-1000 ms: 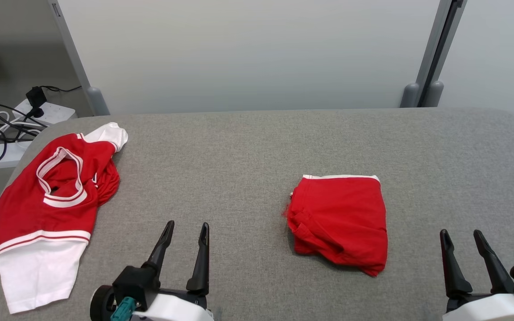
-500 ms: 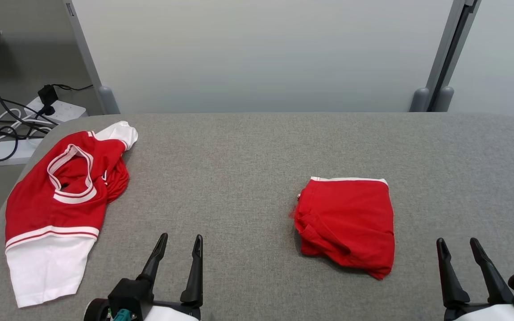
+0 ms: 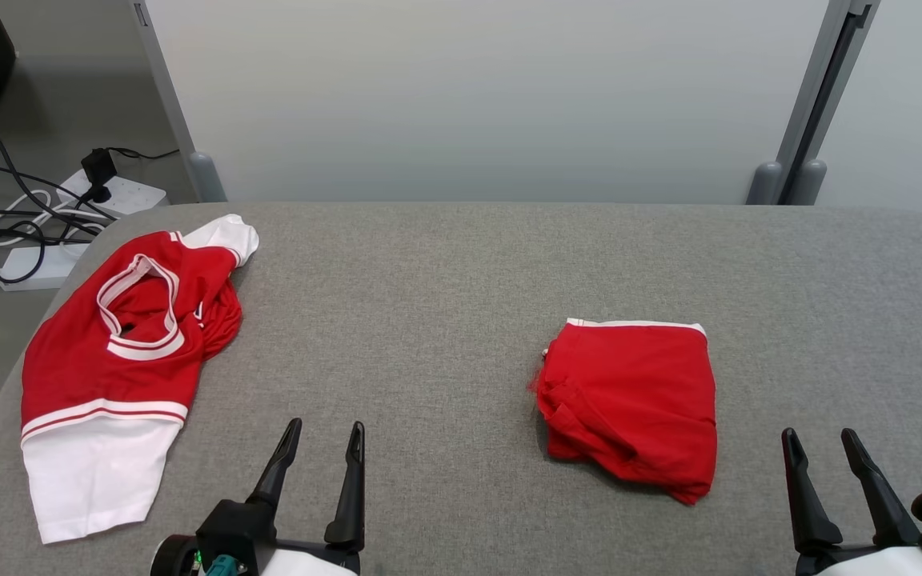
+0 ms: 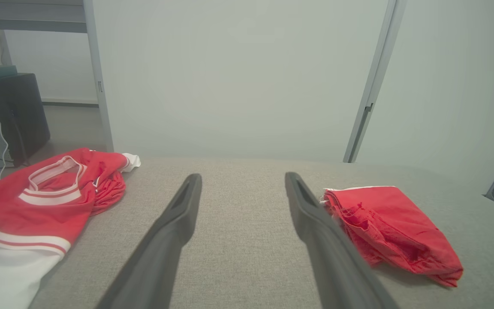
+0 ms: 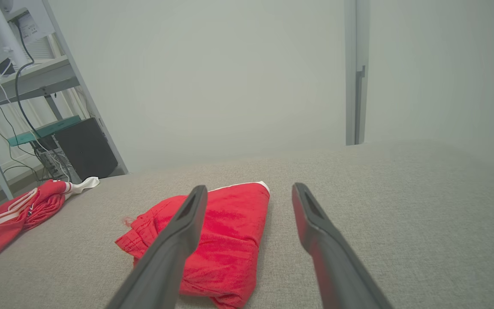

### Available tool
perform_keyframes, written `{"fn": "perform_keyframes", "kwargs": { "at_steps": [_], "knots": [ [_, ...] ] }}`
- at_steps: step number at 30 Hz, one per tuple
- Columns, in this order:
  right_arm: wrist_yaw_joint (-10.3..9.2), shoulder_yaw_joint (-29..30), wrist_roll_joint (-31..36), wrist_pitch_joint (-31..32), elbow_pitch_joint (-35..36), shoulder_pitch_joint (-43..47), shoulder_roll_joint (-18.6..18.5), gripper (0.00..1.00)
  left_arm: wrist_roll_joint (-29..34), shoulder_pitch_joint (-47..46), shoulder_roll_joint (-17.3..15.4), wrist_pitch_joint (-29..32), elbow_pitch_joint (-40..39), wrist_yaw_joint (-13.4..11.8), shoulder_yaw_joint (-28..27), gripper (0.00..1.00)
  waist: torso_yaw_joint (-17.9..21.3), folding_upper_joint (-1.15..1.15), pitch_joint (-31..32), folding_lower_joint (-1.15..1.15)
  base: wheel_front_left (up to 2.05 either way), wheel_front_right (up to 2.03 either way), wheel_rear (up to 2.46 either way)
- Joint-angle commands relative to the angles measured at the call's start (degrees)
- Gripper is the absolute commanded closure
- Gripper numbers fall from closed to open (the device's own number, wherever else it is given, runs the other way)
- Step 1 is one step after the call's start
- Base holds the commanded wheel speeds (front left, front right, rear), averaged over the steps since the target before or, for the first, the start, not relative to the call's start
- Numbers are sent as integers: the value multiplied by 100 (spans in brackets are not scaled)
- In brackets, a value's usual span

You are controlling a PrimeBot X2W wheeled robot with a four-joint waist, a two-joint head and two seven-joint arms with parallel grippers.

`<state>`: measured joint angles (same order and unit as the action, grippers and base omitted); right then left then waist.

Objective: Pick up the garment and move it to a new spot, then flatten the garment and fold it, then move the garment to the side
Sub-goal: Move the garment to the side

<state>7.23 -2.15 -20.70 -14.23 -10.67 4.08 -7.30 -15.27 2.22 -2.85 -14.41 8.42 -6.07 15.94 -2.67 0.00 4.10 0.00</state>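
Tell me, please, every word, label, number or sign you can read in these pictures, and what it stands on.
No text can be read.
Sticker on the grey post: too small to read.
Red jersey and folded red shorts: no print visible.

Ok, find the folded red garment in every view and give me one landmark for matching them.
Head view: folded garment right of centre, lower half.
Left wrist view: folded garment on the right side, just below mid-height.
Right wrist view: folded garment left of centre, lower half.
Shared landmark: the jersey, red and white, lies to the left of the folded garment in all three views.
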Motion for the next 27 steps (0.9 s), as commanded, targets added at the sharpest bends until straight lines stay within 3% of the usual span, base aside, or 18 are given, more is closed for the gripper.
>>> {"fn": "perform_keyframes", "kwargs": {
  "at_steps": [1, 7, 15, 27],
  "knots": [
    [25, -112, -16, -76, 125, -103, -98, 0, 83, -122, -3, -59, -134, 19, -189, 0, -2, 0, -10, 0, 0, 0, 0],
    [25, -183, -190, -76, -67, -237, -86, 0, 109, -152, -3, -59, -146, 36, -169, 0, -31, 0, -78, 0, 0, 0, 0],
    [25, -420, -1401, -18, -1191, -1123, -168, 0, 164, -333, -3, -59, -228, 73, 75, 0, -241, 0, -303, 0, 0, 0, 0],
    [25, -740, -3089, 1236, -2591, -2715, -757, 0, 299, -716, -3, -59, -292, 151, 345, 0, -702, 0, -938, 0, 0, 0, 0]
  ]
}}
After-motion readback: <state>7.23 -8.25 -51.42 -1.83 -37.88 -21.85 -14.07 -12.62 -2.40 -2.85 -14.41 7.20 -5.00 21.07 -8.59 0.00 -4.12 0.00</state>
